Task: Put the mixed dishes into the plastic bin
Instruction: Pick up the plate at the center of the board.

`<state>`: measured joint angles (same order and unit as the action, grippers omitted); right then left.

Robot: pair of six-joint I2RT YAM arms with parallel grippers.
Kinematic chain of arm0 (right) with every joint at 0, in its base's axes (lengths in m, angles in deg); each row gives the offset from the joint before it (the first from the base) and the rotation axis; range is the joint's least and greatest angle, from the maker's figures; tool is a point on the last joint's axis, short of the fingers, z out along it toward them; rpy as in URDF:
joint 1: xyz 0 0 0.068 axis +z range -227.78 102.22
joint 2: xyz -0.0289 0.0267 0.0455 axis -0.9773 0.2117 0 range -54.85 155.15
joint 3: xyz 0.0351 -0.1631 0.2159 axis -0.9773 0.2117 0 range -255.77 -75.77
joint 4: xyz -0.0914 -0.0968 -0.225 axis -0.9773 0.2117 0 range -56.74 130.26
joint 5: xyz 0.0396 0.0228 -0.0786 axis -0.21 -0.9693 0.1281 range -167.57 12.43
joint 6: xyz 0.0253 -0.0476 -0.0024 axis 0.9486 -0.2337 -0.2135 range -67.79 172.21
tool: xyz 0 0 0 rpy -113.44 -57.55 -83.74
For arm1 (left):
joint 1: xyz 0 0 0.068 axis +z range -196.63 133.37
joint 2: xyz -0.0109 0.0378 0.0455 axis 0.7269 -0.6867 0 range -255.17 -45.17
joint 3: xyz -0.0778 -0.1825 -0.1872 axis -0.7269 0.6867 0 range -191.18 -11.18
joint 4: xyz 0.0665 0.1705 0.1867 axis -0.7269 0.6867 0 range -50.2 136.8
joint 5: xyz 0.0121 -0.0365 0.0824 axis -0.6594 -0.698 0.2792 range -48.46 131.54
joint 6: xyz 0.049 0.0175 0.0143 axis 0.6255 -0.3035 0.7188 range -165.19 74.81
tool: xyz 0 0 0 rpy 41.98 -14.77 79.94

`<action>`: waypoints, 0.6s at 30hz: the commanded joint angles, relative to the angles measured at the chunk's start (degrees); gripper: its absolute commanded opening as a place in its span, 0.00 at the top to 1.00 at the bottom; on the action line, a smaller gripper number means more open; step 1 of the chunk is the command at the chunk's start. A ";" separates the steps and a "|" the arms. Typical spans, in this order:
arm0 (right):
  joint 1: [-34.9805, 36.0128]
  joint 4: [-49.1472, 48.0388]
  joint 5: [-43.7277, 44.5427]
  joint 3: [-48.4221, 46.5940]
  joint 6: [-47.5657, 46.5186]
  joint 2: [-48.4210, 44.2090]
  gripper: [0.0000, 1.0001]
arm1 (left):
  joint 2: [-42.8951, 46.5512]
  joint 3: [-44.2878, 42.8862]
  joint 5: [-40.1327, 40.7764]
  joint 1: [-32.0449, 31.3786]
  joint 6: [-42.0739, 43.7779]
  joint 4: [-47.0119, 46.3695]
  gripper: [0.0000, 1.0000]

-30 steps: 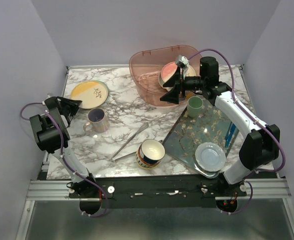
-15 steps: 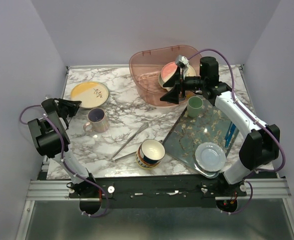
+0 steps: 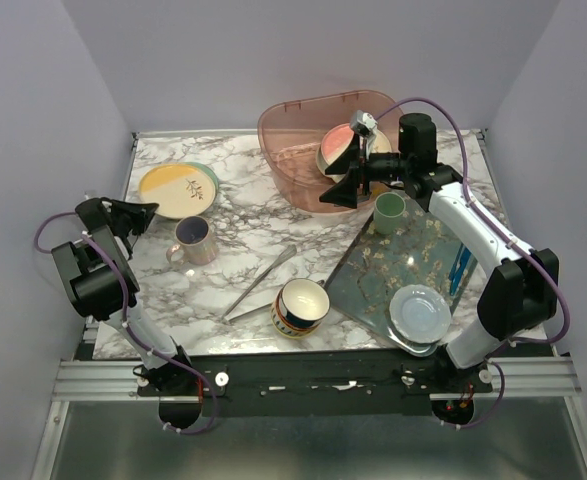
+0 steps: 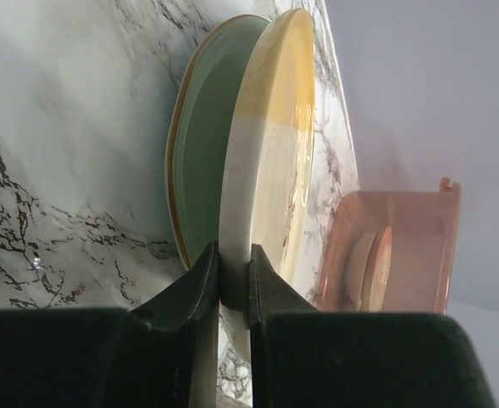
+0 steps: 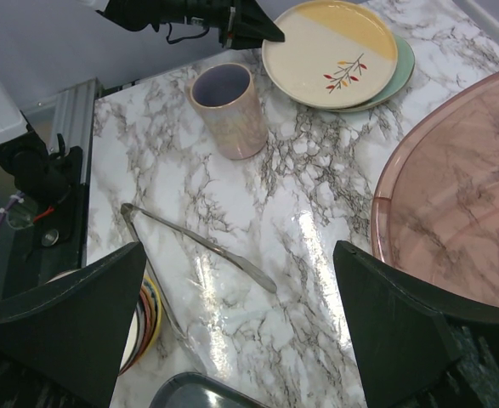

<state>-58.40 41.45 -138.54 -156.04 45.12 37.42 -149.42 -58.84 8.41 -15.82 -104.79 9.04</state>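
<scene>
Marble tabletop (image 3: 248,225), lilac walls (image 3: 273,50), pink bin (image 3: 285,160)

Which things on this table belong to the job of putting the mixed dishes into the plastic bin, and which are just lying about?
Belong to the job:
plastic bin
yellow-and-cream plate
mint-green plate
lilac mug
striped bowl
green cup
pale blue saucer

Just lying about:
metal tongs
floral tray

A glossy marble-look tabletop (image 3: 245,222) carries a translucent pink plastic bin (image 3: 278,150), shiny long metal tongs (image 3: 260,282) and a smooth-glazed yellow-and-cream round plate (image 3: 173,188).
</scene>
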 commanded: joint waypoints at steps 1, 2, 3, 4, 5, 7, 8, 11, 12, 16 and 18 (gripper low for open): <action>-0.30 -0.89 -1.52 0.73 -0.29 -0.60 0.00 | 3.87 -1.56 -4.58 2.41 -5.00 -8.69 1.00; -0.30 -0.80 -1.52 0.73 -0.29 -0.69 0.00 | 3.96 -1.65 -5.02 2.50 -5.70 -9.40 1.00; -0.30 -0.80 -1.61 0.73 -0.29 -0.60 0.01 | 4.22 -1.56 -5.63 2.59 -6.41 -11.06 1.00; -0.30 -0.80 -1.61 0.73 -0.20 -0.60 0.00 | 4.58 -1.56 -5.98 2.68 -8.07 -11.86 1.00; -0.30 -0.80 -1.61 0.73 -0.29 -0.60 0.00 | 4.67 -1.65 -6.25 2.77 -8.78 -12.82 1.00; -0.30 -0.80 -1.61 0.73 -0.29 -0.51 0.00 | 5.19 -1.65 -7.30 3.12 -10.62 -15.98 1.00; -0.22 -0.72 -1.70 0.73 -0.29 -0.42 0.01 | 5.28 -1.73 -7.57 3.12 -12.72 -17.30 1.00; -0.30 -0.80 -2.13 0.73 -0.29 -0.42 0.00 | 5.54 -1.65 -8.62 3.47 -16.33 -22.75 1.00; -0.30 -0.80 -2.14 0.73 -0.29 -0.34 0.01 | 5.72 -1.65 -8.71 3.47 -18.78 -25.20 1.00; -0.30 -0.80 -2.31 0.73 -0.29 -0.33 0.00 | 6.51 -2.00 -9.15 3.56 -22.93 -29.00 1.00; -0.30 -0.80 -2.40 0.82 -0.38 -0.33 0.00 | 7.21 -2.09 -9.33 3.56 -24.07 -30.66 1.00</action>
<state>-58.40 41.45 -138.98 -156.04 45.12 37.42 -147.25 -58.84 0.72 -14.58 -120.70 -6.74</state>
